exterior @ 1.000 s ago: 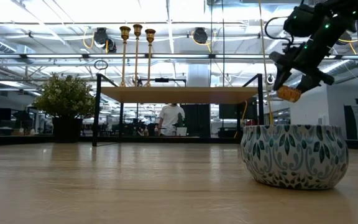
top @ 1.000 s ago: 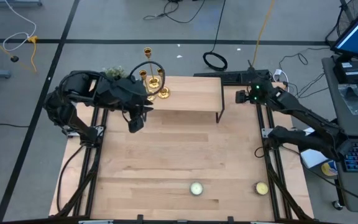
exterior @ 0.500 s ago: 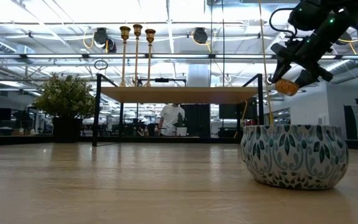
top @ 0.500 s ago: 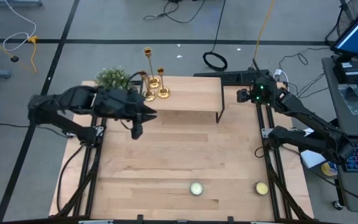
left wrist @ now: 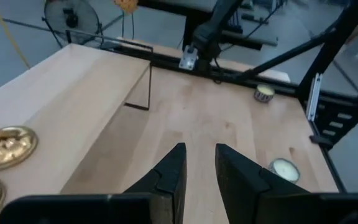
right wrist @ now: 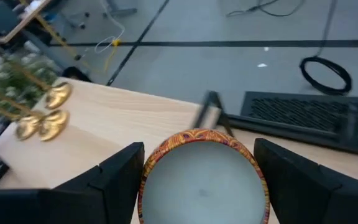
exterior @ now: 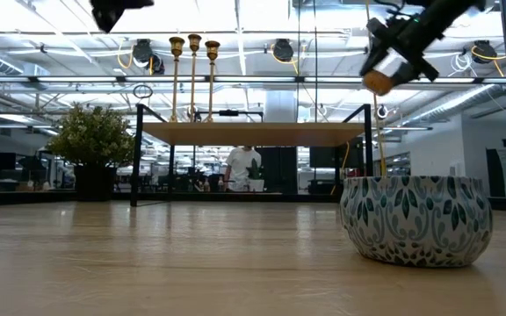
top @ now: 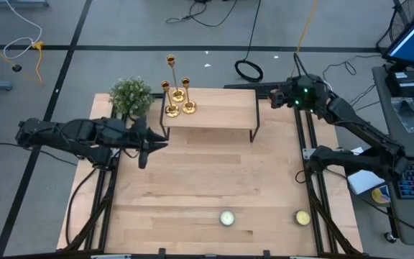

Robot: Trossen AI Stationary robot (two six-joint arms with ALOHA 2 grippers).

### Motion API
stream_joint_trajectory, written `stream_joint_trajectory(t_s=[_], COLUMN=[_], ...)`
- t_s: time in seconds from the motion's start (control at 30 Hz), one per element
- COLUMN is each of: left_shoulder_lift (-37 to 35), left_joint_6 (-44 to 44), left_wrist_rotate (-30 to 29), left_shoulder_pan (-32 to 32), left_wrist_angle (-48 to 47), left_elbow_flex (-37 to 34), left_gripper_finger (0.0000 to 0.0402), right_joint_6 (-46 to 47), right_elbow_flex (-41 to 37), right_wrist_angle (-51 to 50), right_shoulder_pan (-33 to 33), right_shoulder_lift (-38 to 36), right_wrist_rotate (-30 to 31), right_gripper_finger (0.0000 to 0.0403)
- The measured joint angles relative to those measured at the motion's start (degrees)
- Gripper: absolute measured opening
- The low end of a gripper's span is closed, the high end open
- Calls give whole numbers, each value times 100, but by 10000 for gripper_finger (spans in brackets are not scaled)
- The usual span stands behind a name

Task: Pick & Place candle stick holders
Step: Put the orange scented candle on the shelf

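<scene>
Three gold candle stick holders point(top: 178, 101) stand on their round bases at the far left end of a raised wooden shelf point(top: 221, 108). They also show in the low view point(exterior: 193, 77) and the right wrist view point(right wrist: 42, 121). My left gripper point(top: 148, 149) is open a little and empty, over the table near the shelf's left end; two of the bases point(left wrist: 2, 146) show beside it. My right gripper point(top: 275, 97) is shut on a round candle point(right wrist: 201, 180) in an orange patterned tin, high off the shelf's right end. My right gripper pinches the round candle between its two fingers point(right wrist: 114, 180), one on each opposite side of the tin's rim point(right wrist: 149, 168). In the low view the candle point(exterior: 380, 79) sits at the fingers' free ends, tilted and lifted clear of the table and shelf.
A green bushy plant point(top: 131, 93) stands at the far left corner beside the shelf. Two tealights point(top: 226, 217) point(top: 302, 216) lie near the table's front edge. One of them, in a patterned tin point(exterior: 415, 219), stands close to the low camera. Bare wood lies between the shelf and the tealights.
My left gripper has drawn back from the candle stick holders toward the table's left and near edges, with the arm stretching out low. My right gripper has carried the candle up and toward the table's left and far edges.
</scene>
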Motion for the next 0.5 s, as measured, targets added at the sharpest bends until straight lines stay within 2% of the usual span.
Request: stream_joint_trajectory(t_s=[0.2,0.5], left_shoulder_lift=[-845,-1850], left_joint_6=[-40,-163], left_wrist_rotate=[94,107], left_shoulder_pan=[1,2], left_wrist_angle=[244,249], left_elbow_flex=[-968,-1740], left_gripper_finger=[86,86], right_joint_6=[-233,-901], right_elbow_flex=[1087,3267], right_wrist_angle=[-328,-1572], right_shoulder_pan=[493,888], right_shoulder_lift=[1000,2817], right_wrist_rotate=[4,285], right_gripper_finger=[274,274])
